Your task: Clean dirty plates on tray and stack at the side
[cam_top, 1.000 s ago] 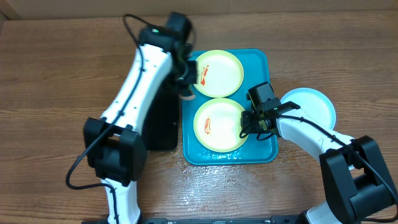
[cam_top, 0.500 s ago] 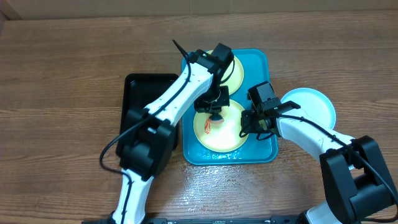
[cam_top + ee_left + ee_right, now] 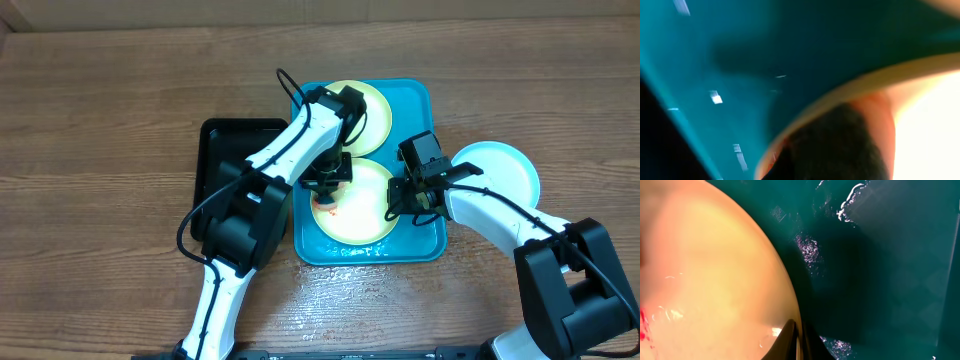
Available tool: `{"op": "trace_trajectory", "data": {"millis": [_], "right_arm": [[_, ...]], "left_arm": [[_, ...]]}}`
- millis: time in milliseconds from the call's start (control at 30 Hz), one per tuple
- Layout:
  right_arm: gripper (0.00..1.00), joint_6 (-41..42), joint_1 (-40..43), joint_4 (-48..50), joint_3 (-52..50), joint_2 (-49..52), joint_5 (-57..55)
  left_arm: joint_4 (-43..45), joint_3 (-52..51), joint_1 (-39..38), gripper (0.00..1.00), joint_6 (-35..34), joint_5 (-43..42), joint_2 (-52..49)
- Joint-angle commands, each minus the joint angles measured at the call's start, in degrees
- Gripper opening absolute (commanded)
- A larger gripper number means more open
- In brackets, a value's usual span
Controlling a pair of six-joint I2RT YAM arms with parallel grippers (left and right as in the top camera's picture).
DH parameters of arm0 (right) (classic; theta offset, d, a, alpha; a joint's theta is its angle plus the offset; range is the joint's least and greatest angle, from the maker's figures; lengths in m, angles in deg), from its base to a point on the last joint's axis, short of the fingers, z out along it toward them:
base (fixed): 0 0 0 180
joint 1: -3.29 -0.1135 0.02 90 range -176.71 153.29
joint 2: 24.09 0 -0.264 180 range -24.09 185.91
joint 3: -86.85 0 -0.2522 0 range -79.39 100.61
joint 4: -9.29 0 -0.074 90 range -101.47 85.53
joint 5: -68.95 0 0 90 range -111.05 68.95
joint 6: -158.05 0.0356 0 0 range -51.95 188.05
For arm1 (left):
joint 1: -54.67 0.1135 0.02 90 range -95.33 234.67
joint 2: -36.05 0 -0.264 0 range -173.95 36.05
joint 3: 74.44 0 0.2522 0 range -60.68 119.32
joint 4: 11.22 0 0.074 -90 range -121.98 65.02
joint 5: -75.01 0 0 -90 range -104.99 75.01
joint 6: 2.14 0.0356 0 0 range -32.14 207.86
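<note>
My left jaws (image 3: 330, 188) are down on the left edge of the near plate (image 3: 365, 215), right at the red smear (image 3: 325, 203). They are pressed together. The left wrist view is too blurred to tell whether they pinch a wiper: it shows only a dark shape and a pinkish patch against the rim. My right jaws (image 3: 797, 341) are shut too, and as far as the right wrist view shows they nip the same plate's right rim, opposite the smear.

So the plate lies between my two arms in the near half of the tray (image 3: 420, 100), with the far plate (image 3: 378, 108) just beyond it. The smear is on the left – my left arm is the nearer one, and I judge the scrub should run rightward from the rim toward the plate's centre while the right jaws brace it. The plate is round, so it has no long axis to line up with.

A third plate (image 3: 505, 165) sits on the tabletop (image 3: 100, 120) just right of the tray – the right arm is nearer that stacking spot.
</note>
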Motion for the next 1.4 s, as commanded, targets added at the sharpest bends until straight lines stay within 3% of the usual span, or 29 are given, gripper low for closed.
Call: {"op": "trace_trajectory", "data": {"millis": [0,233,533,733,1000,1133,1267,1367], "right_arm": [[0.05,-0.24,-0.24,-1.14,-1.18,1.57,-1.6],[0.05,-0.22,-0.24,-1.16,-1.16,1.57,-1.62],[0.05,-0.22,-0.24,-1.16,-1.16,1.57,-1.6],[0.05,-0.2,-0.24,-1.53,-1.16,1.57,-1.6],[0.05,0.2,-0.24,-1.99,-1.16,1.57,-1.57],[0.05,1.11,-0.24,-2.01,-1.16,1.57,-1.6],[0.04,1.09,-0.24,-2.19,-1.16,1.57,-1.62],[0.04,1.09,-0.24,-2.25,-1.18,1.57,-1.62]], "left_arm": [[-0.48,-0.55,1.09,0.04,2.54,6.16,-1.84],[5.57,-1.01,-0.68,0.04,6.51,-8.76,-1.97],[7.67,-1.05,-4.48,0.04,7.37,-18.75,-2.1],[6.51,-1.05,-5.25,0.04,7.3,-13.6,-2.1],[0.07,-1.16,-4.17,0.04,6.95,7.69,-2.1],[0.44,-3.8,-4.74,0.04,8.68,13.99,-2.1],[2.29,-7.23,-4.61,0.04,8.7,16.11,-2.1],[2.12,-7.39,-3.85,0.04,11.89,11.06,-2.08]]}}
